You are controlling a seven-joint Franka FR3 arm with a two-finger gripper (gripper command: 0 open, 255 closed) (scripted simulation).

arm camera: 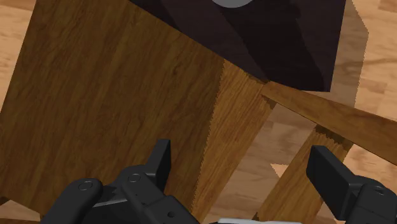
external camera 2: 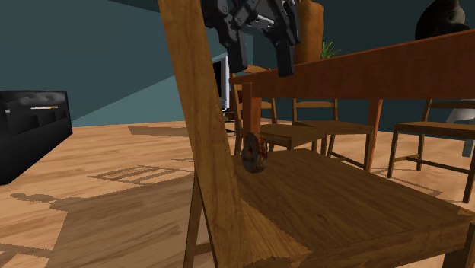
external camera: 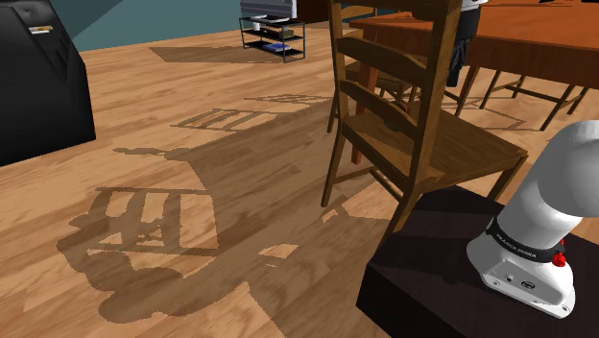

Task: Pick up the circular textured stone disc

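In the second exterior view, the plank-like upright point(external camera 2: 205, 129) of a wooden chair rose nearest, its grain running lengthwise. Behind it spread the chair seat point(external camera 2: 342, 198), flat brown wood with fine streaks. At the seat's far corner the stone disc point(external camera 2: 253, 153) stood on its rim, round, mottled grey with rusty patches, rough-looking. Above it in this view hung the black gripper point(external camera 2: 261, 65), its blocky fingers point(external camera 2: 283, 53) spread apart, clasping nothing. Farther off stood a reddish wooden table point(external camera 2: 365, 72), more chairs point(external camera 2: 434, 137) and a black cabinet point(external camera 2: 30, 129) before a teal wall point(external camera 2: 99, 53).
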